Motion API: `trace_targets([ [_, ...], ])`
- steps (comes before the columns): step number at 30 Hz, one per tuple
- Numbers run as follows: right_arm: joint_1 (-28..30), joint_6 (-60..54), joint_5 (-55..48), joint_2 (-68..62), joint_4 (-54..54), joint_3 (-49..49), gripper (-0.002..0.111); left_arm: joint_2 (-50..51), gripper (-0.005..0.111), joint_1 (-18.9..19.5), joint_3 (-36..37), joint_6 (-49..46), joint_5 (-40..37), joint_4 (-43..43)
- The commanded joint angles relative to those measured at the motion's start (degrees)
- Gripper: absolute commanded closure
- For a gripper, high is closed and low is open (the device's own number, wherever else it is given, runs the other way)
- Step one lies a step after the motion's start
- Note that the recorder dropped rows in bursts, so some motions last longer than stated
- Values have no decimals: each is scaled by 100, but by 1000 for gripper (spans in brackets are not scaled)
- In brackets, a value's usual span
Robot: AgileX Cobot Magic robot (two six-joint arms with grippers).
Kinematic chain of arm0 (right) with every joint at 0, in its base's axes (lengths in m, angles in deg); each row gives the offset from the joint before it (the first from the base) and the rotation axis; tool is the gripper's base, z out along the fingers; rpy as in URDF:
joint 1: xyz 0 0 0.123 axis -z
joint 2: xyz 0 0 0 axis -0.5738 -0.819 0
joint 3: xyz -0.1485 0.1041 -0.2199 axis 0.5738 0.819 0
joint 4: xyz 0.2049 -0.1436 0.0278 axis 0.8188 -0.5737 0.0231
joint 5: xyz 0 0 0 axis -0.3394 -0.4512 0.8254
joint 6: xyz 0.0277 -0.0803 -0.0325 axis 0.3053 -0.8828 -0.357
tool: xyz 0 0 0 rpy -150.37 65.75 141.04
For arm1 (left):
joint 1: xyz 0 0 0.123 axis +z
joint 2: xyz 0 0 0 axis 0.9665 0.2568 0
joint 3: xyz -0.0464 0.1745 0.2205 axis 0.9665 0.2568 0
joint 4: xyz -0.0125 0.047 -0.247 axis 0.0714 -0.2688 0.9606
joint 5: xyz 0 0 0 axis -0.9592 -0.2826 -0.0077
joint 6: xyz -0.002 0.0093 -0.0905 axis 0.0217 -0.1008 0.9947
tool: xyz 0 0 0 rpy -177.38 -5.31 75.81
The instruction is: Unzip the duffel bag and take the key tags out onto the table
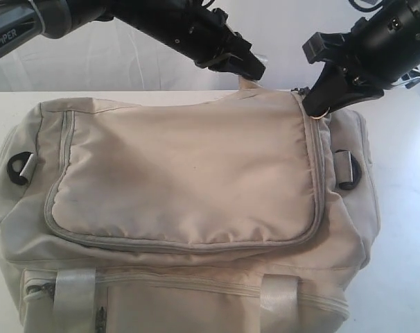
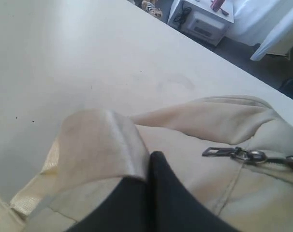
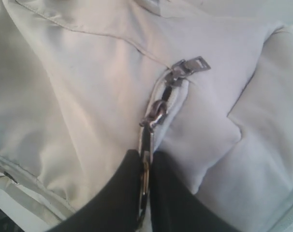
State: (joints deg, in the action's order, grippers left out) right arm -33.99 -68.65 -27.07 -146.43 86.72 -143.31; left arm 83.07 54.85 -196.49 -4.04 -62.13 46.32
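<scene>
Left pincer point(image 2: 149, 171) pinches a webbing strap point(image 2: 98, 140) of the duffel bag point(image 1: 182, 173), apparently steadying it. Right pincer point(image 3: 145, 162), close beside, clamps the zip pull point(image 3: 147, 145), ready to unzip.

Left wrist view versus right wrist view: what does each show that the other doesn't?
Only left wrist: the left gripper shut on a pale strap, plus the table. Only right wrist: the right gripper pinching a metal zip pull. Both: the duffel bag and its free zip tab.
</scene>
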Motion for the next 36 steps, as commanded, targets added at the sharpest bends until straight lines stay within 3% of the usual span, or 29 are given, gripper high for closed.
trace_targets([
  [1,4,-47,-132,-108,-42,20,108,-70,107,19,-46,22,-12,78],
  [11,4,-162,-132,-156,43,20,108,-70,107,19,-46,22,-12,78],
  [18,4,-190,-132,-156,43,20,90,-70,107,19,-46,22,-12,78],
  [23,4,-152,-132,-156,43,20,91,-70,107,19,-46,22,-12,78],
  [27,4,-152,-132,-156,43,20,107,-70,107,19,-46,22,-12,78],
  [36,4,-129,-132,287,32,20,108,-70,107,19,-46,22,-12,78],
])
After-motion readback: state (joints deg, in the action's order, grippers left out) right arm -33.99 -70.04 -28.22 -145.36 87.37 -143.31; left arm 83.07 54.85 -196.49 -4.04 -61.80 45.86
